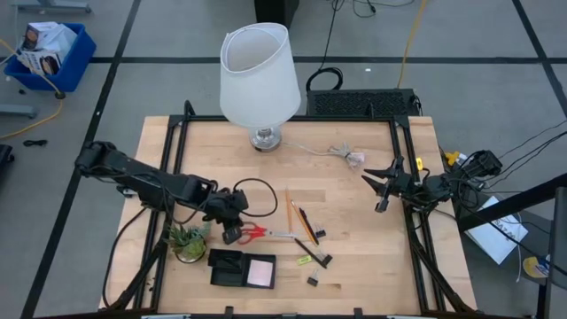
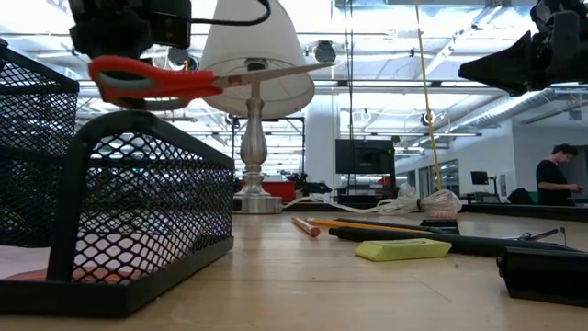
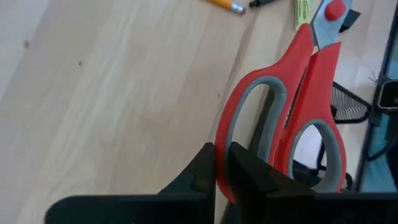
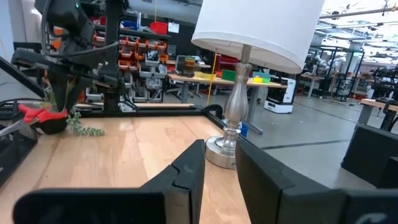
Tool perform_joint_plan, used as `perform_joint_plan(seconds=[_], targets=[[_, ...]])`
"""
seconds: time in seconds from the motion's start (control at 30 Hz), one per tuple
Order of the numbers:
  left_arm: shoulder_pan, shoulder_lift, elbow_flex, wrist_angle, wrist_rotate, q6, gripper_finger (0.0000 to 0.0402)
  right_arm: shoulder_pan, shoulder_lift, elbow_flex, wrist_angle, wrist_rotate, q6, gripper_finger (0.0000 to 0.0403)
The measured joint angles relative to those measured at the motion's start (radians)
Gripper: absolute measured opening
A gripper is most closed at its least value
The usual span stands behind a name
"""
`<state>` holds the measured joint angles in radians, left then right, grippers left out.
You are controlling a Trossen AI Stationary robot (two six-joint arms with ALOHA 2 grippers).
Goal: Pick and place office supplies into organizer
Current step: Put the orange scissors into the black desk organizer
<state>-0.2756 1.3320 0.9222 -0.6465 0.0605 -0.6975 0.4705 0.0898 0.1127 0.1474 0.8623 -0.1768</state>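
Now — organizer (image 1: 227,267): pink sticky-note pad (image 1: 260,272) inside | left fingers (image 3: 214,177) clamp scissors (image 3: 283,118) | right fingers (image 4: 186,171) slightly parted — empty

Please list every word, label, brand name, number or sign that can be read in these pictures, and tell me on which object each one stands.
No text can be read in any view.
Printed packages in the blue bin on the floor: print too small to read.
Yellow-green eraser on the table: no marking legible.
Red-handled scissors: no brand visible on handles or blades.
Lamp shade: plain white, no label.
Signs and screens in the room behind the table: too blurred to read.
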Motion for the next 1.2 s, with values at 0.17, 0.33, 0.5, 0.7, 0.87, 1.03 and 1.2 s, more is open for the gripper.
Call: perform_joint_plan(seconds=[0.17, 0.33, 0.5, 0.7, 0.87, 1.03, 1.2], targets=[[-0.010, -0.014, 0.000, -0.023, 0.010, -0.011, 0.0020, 0.000, 0.000, 0.000, 0.003, 0.000, 0.000, 0.0082], [-0.016, -0.040, 0.002, -0.012, -0.020, -0.008, 0.0021, -0.001, 0.000, 0.000, 0.005, 0.002, -0.147, 0.0086], [-0.015, -0.065, 0.002, 0.012, -0.039, -0.020, 0.0033, 0.000, 0.001, -0.001, -0.002, 0.000, -0.380, 0.0088], [0.004, -0.072, 0.001, 0.037, -0.069, -0.119, 0.0021, 0.000, 0.000, -0.001, 0.001, -0.002, -0.444, 0.0089], [0.041, -0.062, 0.001, 0.143, -0.061, -0.238, 0.0031, 0.000, 0.000, -0.001, 0.006, -0.033, -0.342, 0.0089], [0.085, -0.063, 0.001, 0.270, -0.060, -0.339, 0.0041, -0.001, 0.000, -0.001, 0.111, -0.084, -0.086, 0.0090], [0.135, -0.063, 0.001, 0.321, -0.061, -0.394, 0.0021, 0.000, 0.005, -0.001, 0.179, -0.222, -0.017, 0.0089]])
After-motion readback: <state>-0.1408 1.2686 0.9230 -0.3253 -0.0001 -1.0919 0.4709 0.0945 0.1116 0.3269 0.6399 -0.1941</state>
